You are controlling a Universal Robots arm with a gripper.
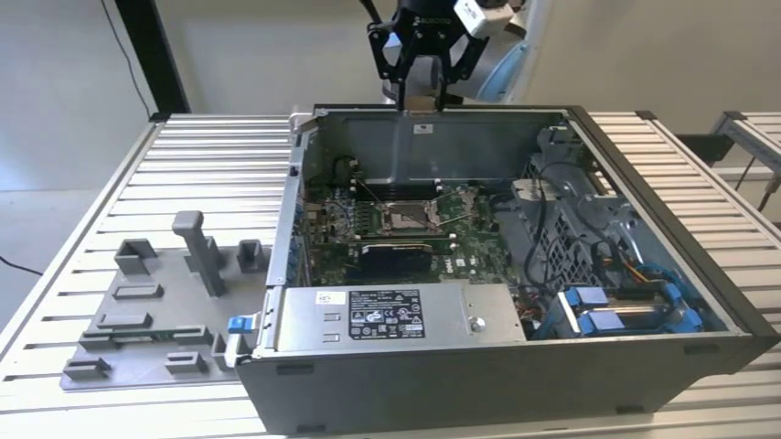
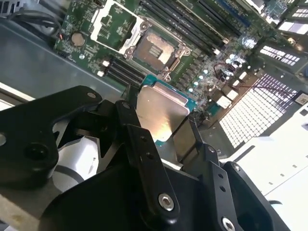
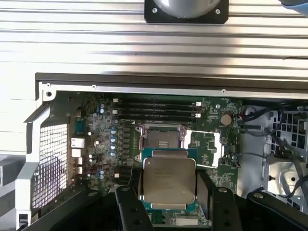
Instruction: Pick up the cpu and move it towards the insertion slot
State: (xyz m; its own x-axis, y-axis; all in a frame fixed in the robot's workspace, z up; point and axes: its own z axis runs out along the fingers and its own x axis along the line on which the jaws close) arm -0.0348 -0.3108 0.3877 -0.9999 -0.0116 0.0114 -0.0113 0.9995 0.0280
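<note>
the gripper [image 1: 419, 102] hangs high over the far wall of the open computer case [image 1: 683, 265], its fingers [image 3: 131, 204] closed onto the two opposite edges of the cpu [image 3: 169, 181]. in both wrist views the chip sits flat between the black fingers, silvery lid facing the cameras and green rim showing round it; an edge grip like this probably keeps the underside contacts clear and the chip level for seating. in the second wrist view the cpu [image 2: 161, 112] is likewise pinched between the fingers [image 2: 139, 139].

the insertion slot [image 3: 161, 140] lies below in the case, on the green motherboard [image 3: 103, 139], well apart from the chip. its metal load plate [image 3: 206, 149] is swung open to one side, so the dark socket centre is bare. in the exterior view the slot [image 1: 405, 217] sits mid-board, nearer than the gripper.

around the socket stand the long memory slots [image 3: 156, 109], a coin cell [image 3: 226, 119] and rows of small capacitors. at the exterior view's right, cables and the blue drive brackets [image 1: 616, 315] crowd the case; the power supply [image 1: 390, 315] fills the near edge. a grey moulded tray [image 1: 146, 311] rests on the slatted table [image 1: 219, 155] at the exterior view's left. the open load plate and the case walls look like the nearest obstructions.
</note>
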